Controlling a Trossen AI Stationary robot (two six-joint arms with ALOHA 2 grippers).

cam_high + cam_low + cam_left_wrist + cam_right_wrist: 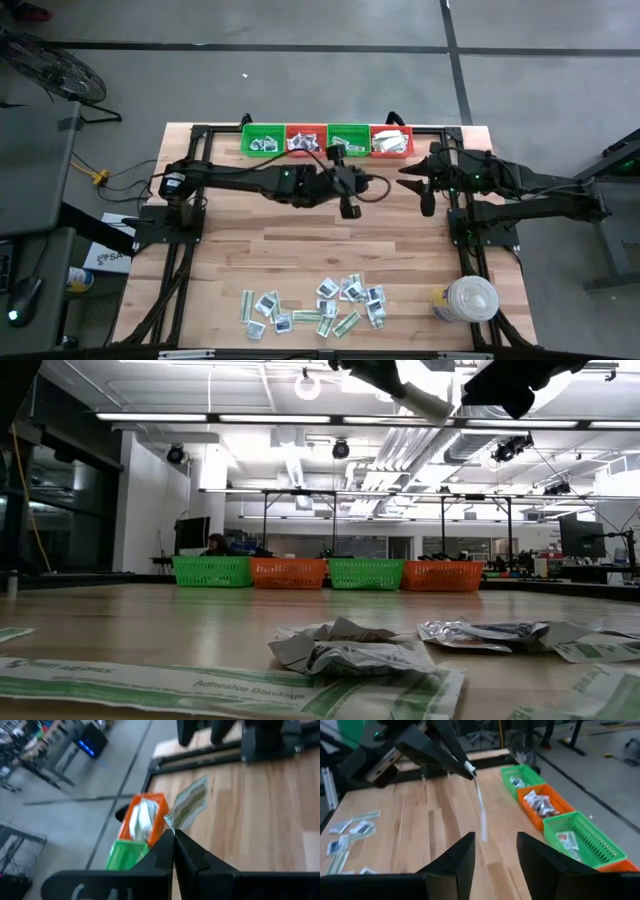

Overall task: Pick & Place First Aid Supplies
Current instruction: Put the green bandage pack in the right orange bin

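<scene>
High view. Left gripper (349,208) hangs over bare table, just short of the row of four baskets (326,140) along the far edge. Its fingers are pressed together on a pale-green strip (351,211), but the strip is too small here to make out. Right gripper (428,203) waits off to the side of the left one, near the right end of the basket row; its fingers are hard to read from above. The loose packets (318,305) lie scattered well in front of both grippers, by the near edge. A white lidded container (468,299) sits at the near right corner. Wide open wood lies between packets and baskets.

Low view. Both arms are cut off at the top; only dark shapes and a pale scrap (425,402) show there. Which arm is which cannot be told. Baskets stand in a line far across the table. Crumpled packets and a long strip marked as adhesive bandages fill the foreground, partly cut by the lower edge.

Left wrist view. Fingertips (172,842) meet with no gap, pinching the strip's lower corner; the strip stands up beyond them. Past it are an orange basket (145,817), a green one, and the table edge.

Right wrist view. Own fingers (465,855) stand apart, nothing between them. Ahead, the left arm dangles the strip edge-on over clear wood. Baskets run along one side, loose packets on the other.
</scene>
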